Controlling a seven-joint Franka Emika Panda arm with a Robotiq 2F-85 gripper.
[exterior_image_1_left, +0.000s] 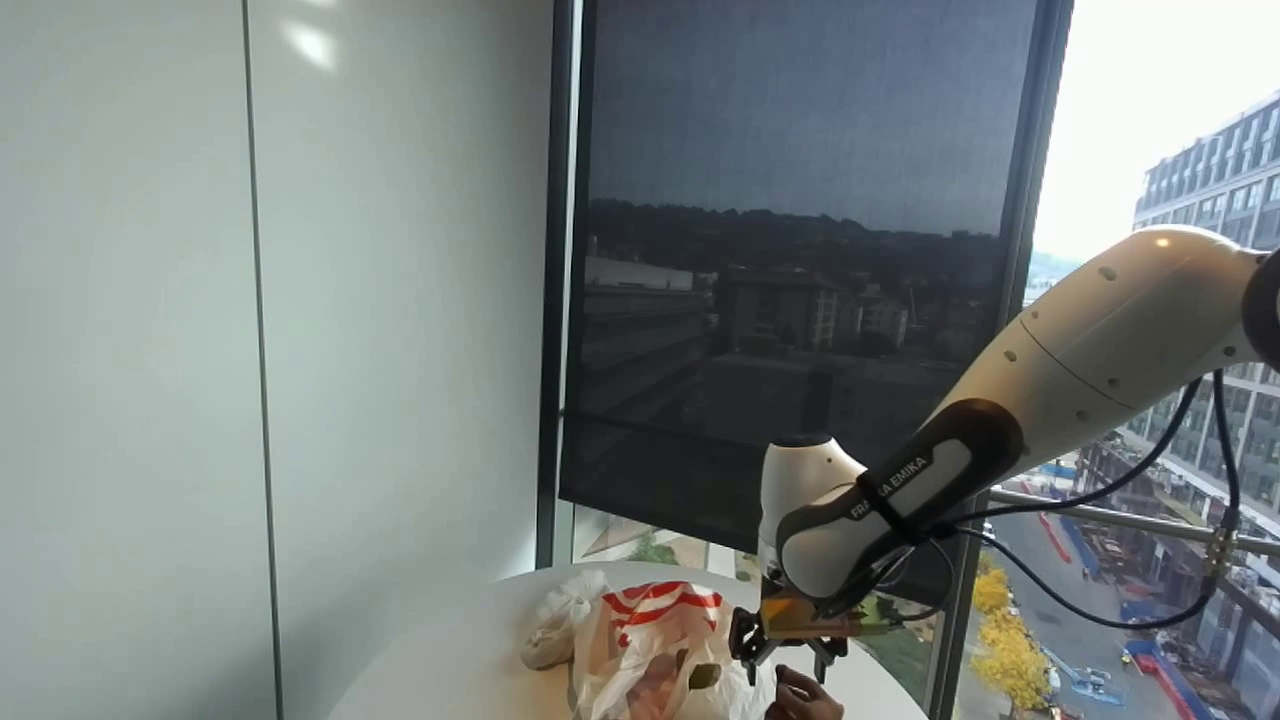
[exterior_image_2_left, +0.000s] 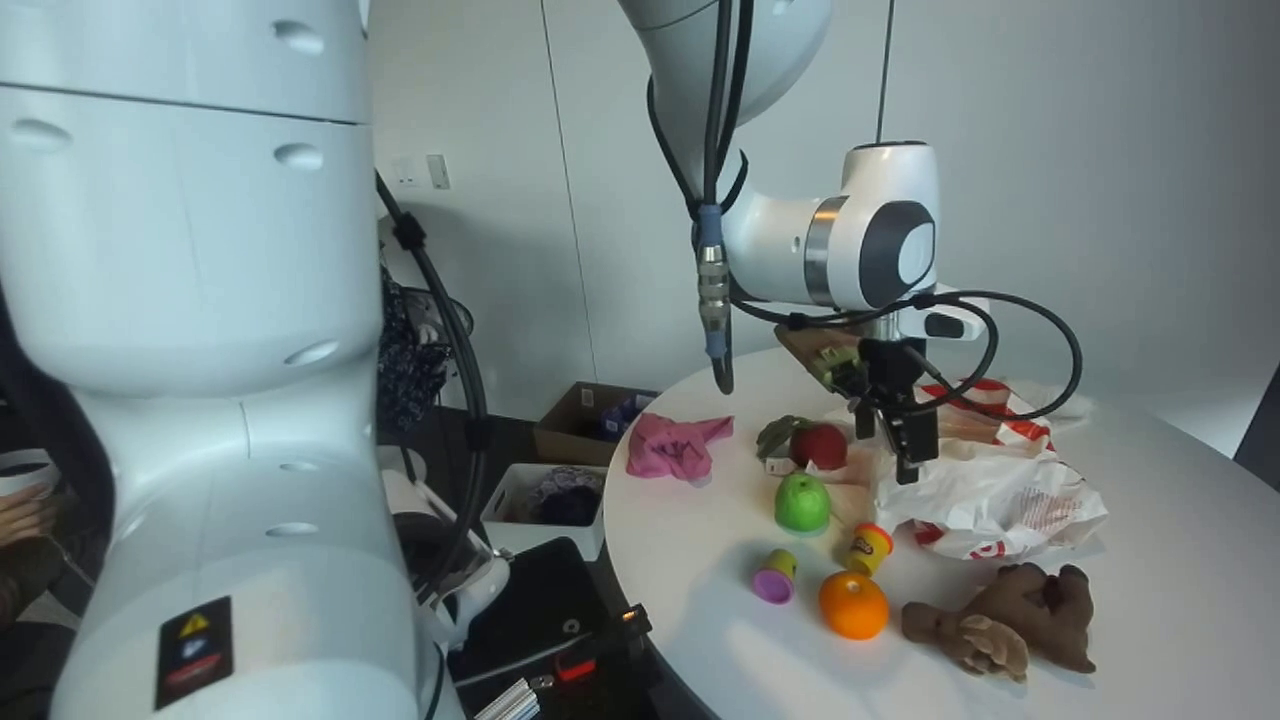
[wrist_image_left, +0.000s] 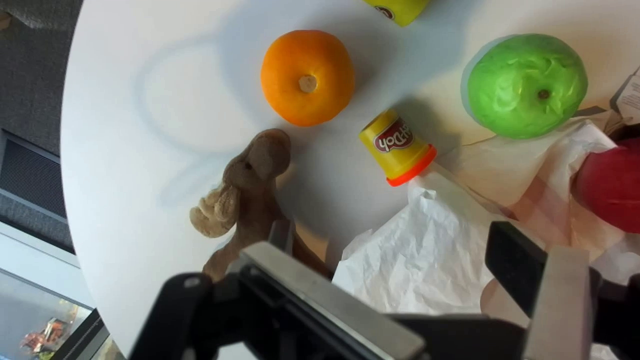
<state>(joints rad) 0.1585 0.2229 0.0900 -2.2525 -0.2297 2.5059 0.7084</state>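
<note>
My gripper (wrist_image_left: 400, 250) stands open with its fingers wide apart and nothing held between them. It hangs above a crumpled white plastic bag (wrist_image_left: 415, 255) with red print, which shows in the gap in the wrist view. In an exterior view the gripper (exterior_image_2_left: 886, 452) is near the left side of that bag (exterior_image_2_left: 1000, 500), close to a red fruit (exterior_image_2_left: 822, 446). Toward the front lie a green fruit (exterior_image_2_left: 802, 503), a yellow Play-Doh tub (exterior_image_2_left: 868, 548) with an orange-red lid, an orange (exterior_image_2_left: 853, 605) and a brown plush animal (exterior_image_2_left: 1045, 610).
A smaller tub (exterior_image_2_left: 775, 577) with a purple lid lies beside the orange. The pink cloth (exterior_image_2_left: 675, 447) is near the rim of the round white table (exterior_image_2_left: 700, 570). Beyond the rim, a cardboard box (exterior_image_2_left: 570, 430) and a white bin (exterior_image_2_left: 540, 535) stand lower down. A window blind (exterior_image_1_left: 800, 300) hangs behind the arm.
</note>
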